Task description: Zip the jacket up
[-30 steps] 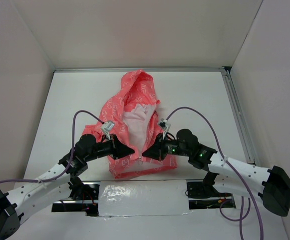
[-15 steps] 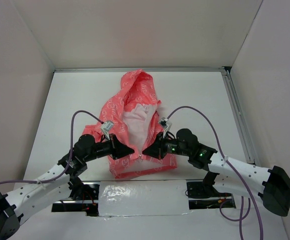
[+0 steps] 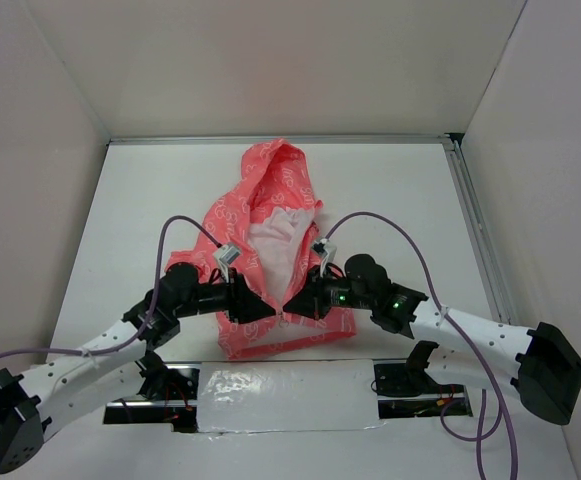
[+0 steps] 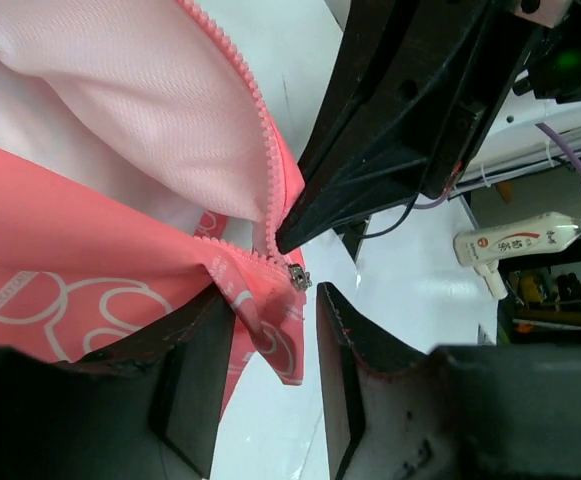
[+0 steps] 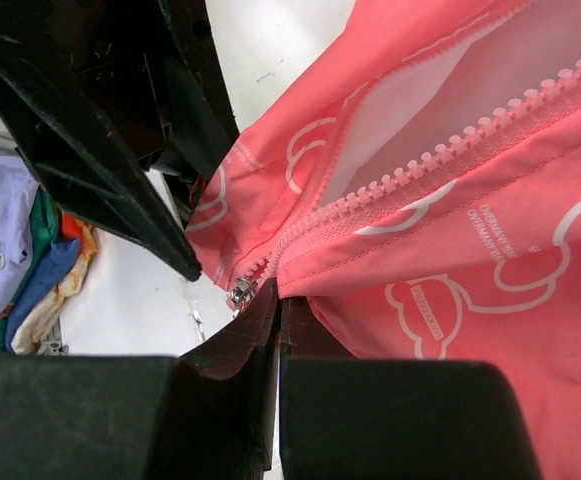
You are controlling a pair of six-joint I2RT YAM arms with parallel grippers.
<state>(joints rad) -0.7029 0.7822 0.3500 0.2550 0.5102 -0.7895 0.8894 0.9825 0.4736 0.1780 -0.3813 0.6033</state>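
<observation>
Grippers nose to nose at the foot of the zipper; slider low by the hem, so the zip-up looks barely begun.

Left gripper (image 4: 275, 300) stands released: fingers apart, a fold of hem hanging in the gap against one finger, not pinched. Right gripper (image 5: 275, 300) is clenched, its tips pressed to the tooth line just beside the slider (image 4: 297, 279); I cannot tell whether cloth is caught between them. In the top view the left comes in from 9 o'clock and the right from 3 o'clock. The jacket (image 3: 270, 200) lies with its back on the table (image 3: 390, 190) and its front edges raised at the zipper, hood toward 12 o'clock, hem toward 6 o'clock, fronts spread above the slider with pale lining showing. Judgement: the step in hand is a regrasp at the hem. The next move calls for one gripper anchoring the hem below the slider while the other draws the slider toward 12 o'clock, teeth kept aligned.
</observation>
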